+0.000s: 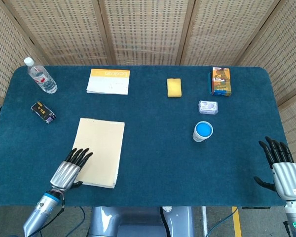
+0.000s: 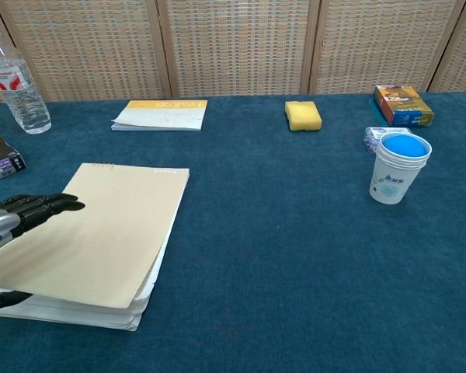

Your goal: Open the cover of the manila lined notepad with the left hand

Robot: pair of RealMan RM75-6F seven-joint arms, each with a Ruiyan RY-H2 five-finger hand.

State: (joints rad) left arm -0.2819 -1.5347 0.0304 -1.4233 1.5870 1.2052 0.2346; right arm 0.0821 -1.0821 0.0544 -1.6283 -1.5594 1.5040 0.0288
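Note:
The manila lined notepad [image 1: 102, 148] [image 2: 116, 229] lies at the front left of the blue table, bound along its far edge. My left hand [image 1: 70, 169] [image 2: 19, 216] is at its near-left corner, fingers on top of the cover and thumb beneath it. The cover's near edge is raised off the table, with some white sheets showing under it along the front. My right hand [image 1: 282, 170] hovers open at the table's front right, far from the notepad; the chest view does not show it.
Along the back stand a water bottle [image 1: 41, 76], a yellow-headed pad [image 1: 108, 81], a yellow sponge [image 1: 173, 87] and a colourful box [image 1: 220, 81]. A small black box [image 1: 43, 112] lies at the left. A paper cup with a blue lid [image 1: 203, 131] and a small packet [image 1: 208, 106] sit right of centre.

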